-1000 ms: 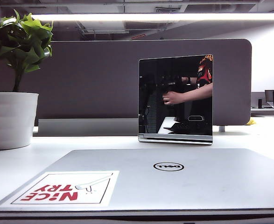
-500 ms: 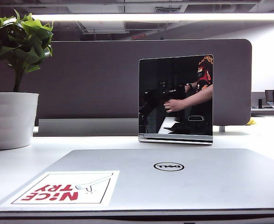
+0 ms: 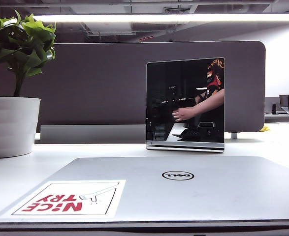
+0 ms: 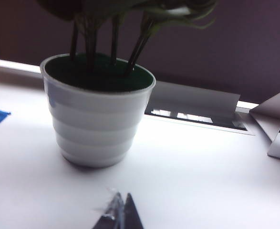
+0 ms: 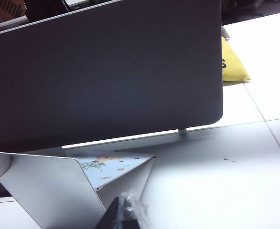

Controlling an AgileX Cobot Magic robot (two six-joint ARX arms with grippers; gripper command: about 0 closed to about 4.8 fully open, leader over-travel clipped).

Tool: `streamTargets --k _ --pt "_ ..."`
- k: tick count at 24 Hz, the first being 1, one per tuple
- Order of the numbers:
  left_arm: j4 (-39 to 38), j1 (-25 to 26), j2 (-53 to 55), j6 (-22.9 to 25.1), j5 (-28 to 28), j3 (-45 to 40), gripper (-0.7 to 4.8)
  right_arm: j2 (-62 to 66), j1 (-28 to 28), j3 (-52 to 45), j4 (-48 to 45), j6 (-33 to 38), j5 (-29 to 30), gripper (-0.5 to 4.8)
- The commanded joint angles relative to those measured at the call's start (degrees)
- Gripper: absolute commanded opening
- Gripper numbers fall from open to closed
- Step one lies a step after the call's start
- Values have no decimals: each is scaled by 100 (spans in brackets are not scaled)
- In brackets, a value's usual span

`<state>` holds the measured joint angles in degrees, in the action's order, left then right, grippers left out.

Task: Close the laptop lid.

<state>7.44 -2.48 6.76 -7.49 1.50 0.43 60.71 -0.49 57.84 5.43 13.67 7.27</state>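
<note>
The laptop lid (image 3: 193, 189) is a wide silver slab lying flat and low across the front of the exterior view. It shows a round black Dell logo (image 3: 177, 175) and a white "NiCE TRY" sticker (image 3: 68, 199). Neither gripper appears directly in that view, and the lid appears in neither wrist view. My left gripper (image 4: 123, 210) is shut with nothing in it, hovering over the white table in front of a white plant pot (image 4: 94, 124). My right gripper (image 5: 125, 212) is also shut and empty, its tips wrapped in clear film, beside a silver folded stand (image 5: 49, 191).
An upright glossy black panel (image 3: 185, 103) stands behind the laptop and reflects a person's arm. The potted plant (image 3: 11, 125) sits at the left. A grey divider (image 3: 100, 83) runs along the table's back edge. A yellow object (image 5: 233, 62) lies beyond the divider.
The lid has not moved. Only the reflection in the black panel differs: the person's arm shifted slightly and the dark arm shape seen half a second ago has shifted too.
</note>
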Motion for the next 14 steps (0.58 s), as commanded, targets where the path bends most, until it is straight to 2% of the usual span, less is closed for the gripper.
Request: streamTargets --k 1,14 --pt "-291 9 -236 214 -4 7 -4 -15 -2 15 -96 -20 -9 -4" --pt "-697 2 -654 251 -7 7 -5 -15 -2 15 -96 -22 -9 -4"
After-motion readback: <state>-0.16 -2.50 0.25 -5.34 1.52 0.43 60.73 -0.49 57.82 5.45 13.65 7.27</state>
